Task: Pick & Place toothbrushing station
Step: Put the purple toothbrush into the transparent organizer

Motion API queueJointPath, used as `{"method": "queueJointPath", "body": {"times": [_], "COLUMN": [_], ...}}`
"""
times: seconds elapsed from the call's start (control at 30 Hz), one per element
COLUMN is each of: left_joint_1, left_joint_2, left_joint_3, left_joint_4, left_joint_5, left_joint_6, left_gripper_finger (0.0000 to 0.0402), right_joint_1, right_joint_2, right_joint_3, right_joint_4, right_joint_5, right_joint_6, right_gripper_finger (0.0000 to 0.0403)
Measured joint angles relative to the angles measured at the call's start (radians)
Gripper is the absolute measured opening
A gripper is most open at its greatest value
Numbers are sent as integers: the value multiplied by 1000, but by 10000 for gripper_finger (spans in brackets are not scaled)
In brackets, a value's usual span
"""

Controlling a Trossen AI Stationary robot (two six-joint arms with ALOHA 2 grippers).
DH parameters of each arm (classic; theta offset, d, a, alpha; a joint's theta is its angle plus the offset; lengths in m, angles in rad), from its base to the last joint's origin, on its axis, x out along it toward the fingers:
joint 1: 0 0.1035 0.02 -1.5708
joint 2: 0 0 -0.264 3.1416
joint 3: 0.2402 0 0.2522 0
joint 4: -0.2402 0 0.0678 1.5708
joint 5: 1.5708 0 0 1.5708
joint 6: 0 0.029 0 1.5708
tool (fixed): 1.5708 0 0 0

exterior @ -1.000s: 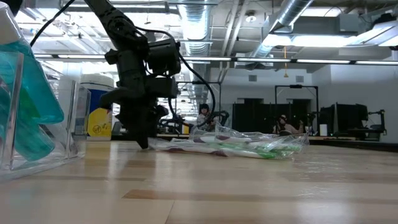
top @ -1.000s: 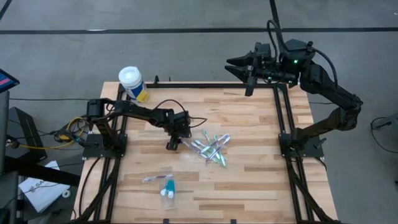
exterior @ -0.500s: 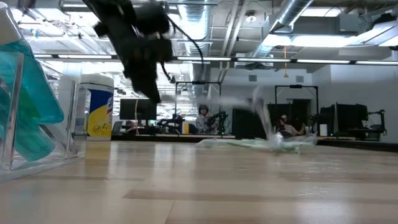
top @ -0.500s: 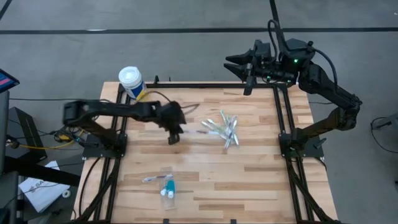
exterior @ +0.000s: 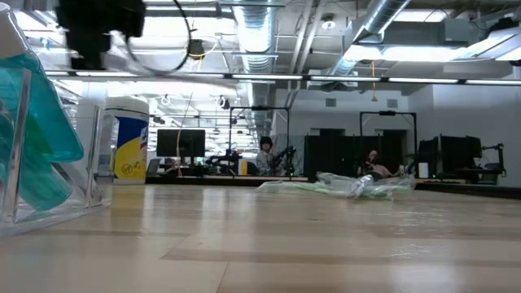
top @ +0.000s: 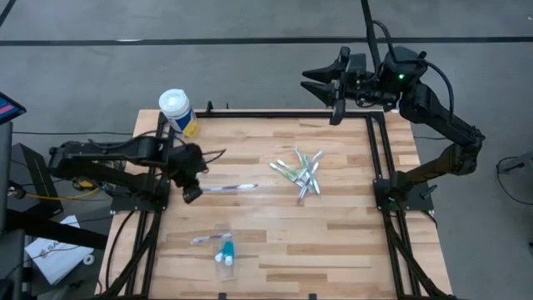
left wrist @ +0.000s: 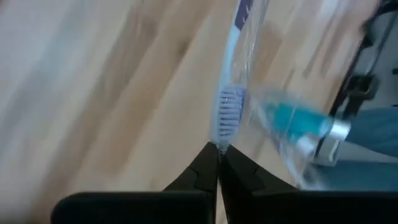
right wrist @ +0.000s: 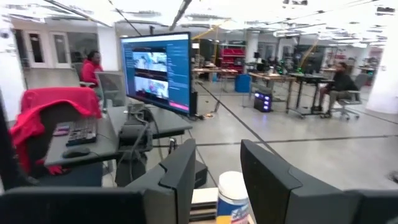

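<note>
Clear plastic holder (top: 223, 247) at six o'clock: tubes, one toothbrush across the top. Left gripper (top: 191, 192), nine o'clock, clamps one toothbrush (top: 226, 189); remaining toothbrush pile (top: 301, 171) unplaced. Right gripper (top: 336, 111) idle, apart.

The table carries one clear holder (top: 223, 240) with two teal tubes (top: 223, 251); one canister (top: 176, 111); one heap of wrapped toothbrushes (top: 301, 172), their number unclear; one wrapped toothbrush (top: 226, 189) apart
</note>
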Motion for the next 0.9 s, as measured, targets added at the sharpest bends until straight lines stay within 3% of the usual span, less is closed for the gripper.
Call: {"method": "queueJointPath", "body": {"times": [0.17,0.43,0.7,0.9], "left_joint_1": [-147,-369,-435,-435], "left_joint_2": [29,117,228,272], "left_joint_3": [24,214,434,461], "left_joint_4": [-149,-227,-488,-499], "left_joint_5": [88,90,156,208], "left_joint_6": [-193,-385,-471,-470], "left_gripper_finger": [0,0,0,0], "right_joint_1": [1,1,4,4], "right_joint_2": [0,0,0,0], "right_joint_3": [0,0,0,0], "right_joint_4": [2,0,-2,-4], "right_joint_5": [-31,-76,-109,-139], "right_joint_6": [0,0,-16,-16], "right_gripper_finger": [118,118,118,118]}}
